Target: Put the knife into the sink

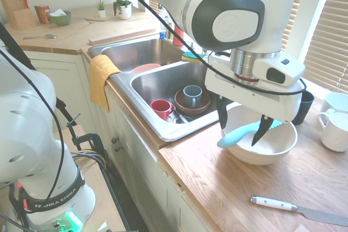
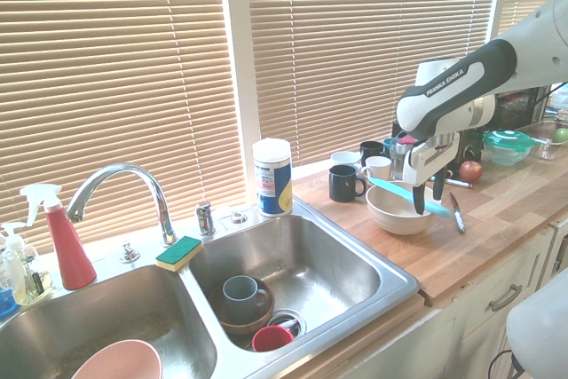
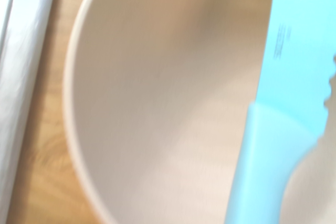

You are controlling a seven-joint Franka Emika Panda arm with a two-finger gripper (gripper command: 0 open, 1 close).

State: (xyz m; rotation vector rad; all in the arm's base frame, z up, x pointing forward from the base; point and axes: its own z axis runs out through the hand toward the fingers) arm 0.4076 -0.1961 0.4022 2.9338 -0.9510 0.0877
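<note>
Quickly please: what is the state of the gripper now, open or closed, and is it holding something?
Gripper: fingers either side of the turquoise knife above the white bowl; they are open and do not clamp it.

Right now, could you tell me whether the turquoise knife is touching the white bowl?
Yes. In the first exterior view the knife crosses the bowl rim with the gripper around it, and no view plainly shows a gap.
</note>
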